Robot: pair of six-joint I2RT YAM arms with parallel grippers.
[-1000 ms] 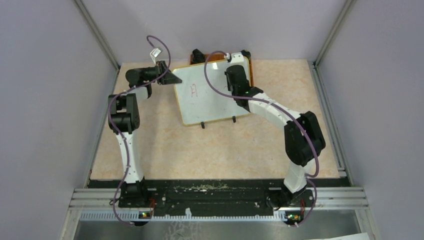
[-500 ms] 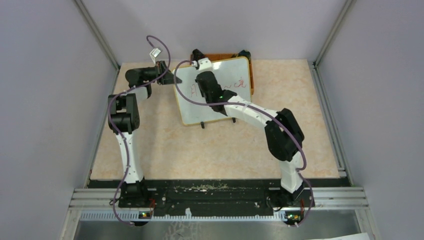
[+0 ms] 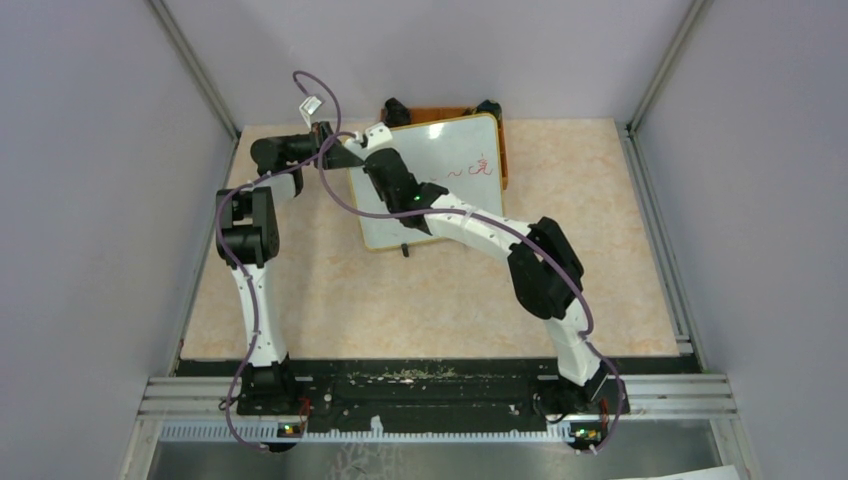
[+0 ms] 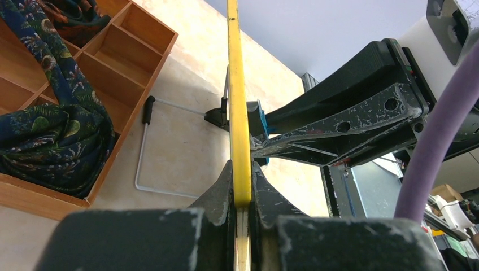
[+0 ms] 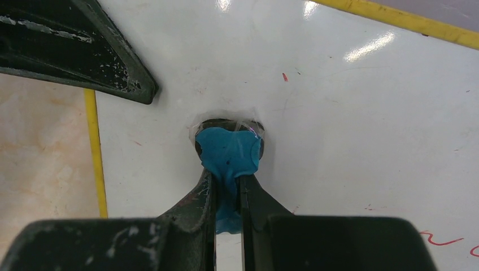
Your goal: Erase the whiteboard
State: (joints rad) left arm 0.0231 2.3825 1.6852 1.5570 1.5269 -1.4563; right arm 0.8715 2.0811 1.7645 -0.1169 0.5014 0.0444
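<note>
The whiteboard [image 3: 455,190] stands tilted at the back of the table on small black feet [image 3: 405,250]. Red marks [image 3: 472,169] remain on its right part and show at the lower right of the right wrist view [image 5: 446,240]. My left gripper [image 3: 341,153] is shut on the board's yellow-tan left edge [image 4: 238,101], which sits between the jaws of the left gripper [image 4: 241,172]. My right gripper [image 3: 368,148] is shut on the blue grip of a dark eraser and presses it on the board [image 5: 350,130] close to the left gripper's finger [image 5: 85,56].
An orange wooden tray [image 3: 440,113] stands behind the board; in the left wrist view its compartments [image 4: 127,48] hold a dark patterned cloth [image 4: 53,135]. A wire stand [image 4: 141,164] lies on the table behind the board. Grey walls close in the sides and back.
My right gripper has swept the blue-gripped eraser leftward across the board, from its right part to its left edge. The red character on the left no longer shows. The left gripper has not moved.
</note>
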